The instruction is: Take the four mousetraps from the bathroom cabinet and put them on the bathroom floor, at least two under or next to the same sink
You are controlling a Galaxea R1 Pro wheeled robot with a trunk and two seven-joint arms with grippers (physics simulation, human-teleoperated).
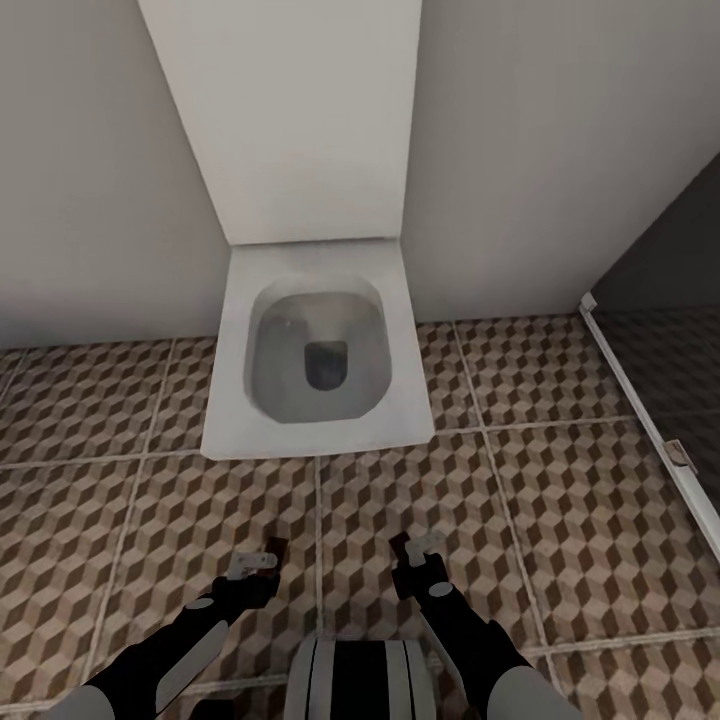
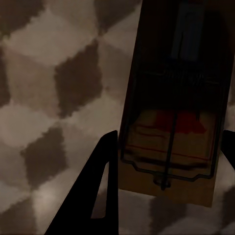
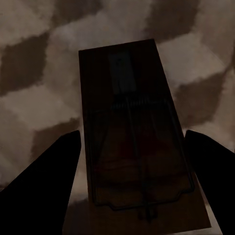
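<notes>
- A mousetrap (image 2: 171, 112) is pinched between the fingers of the left gripper (image 1: 262, 562), at 7 o'clock in the head view.
- A second mousetrap (image 3: 137, 147) is clamped by the right gripper (image 1: 415, 550), at 5 o'clock.
- Both are held above the bathroom floor (image 1: 560, 520).
- A white toilet (image 1: 318, 350) is seen at 12 o'clock of the grippers.

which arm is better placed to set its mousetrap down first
Neither clearly: the left gripper and right gripper each hold a mousetrap at similar height over the floor. No sink in sight, so drive on.
</notes>
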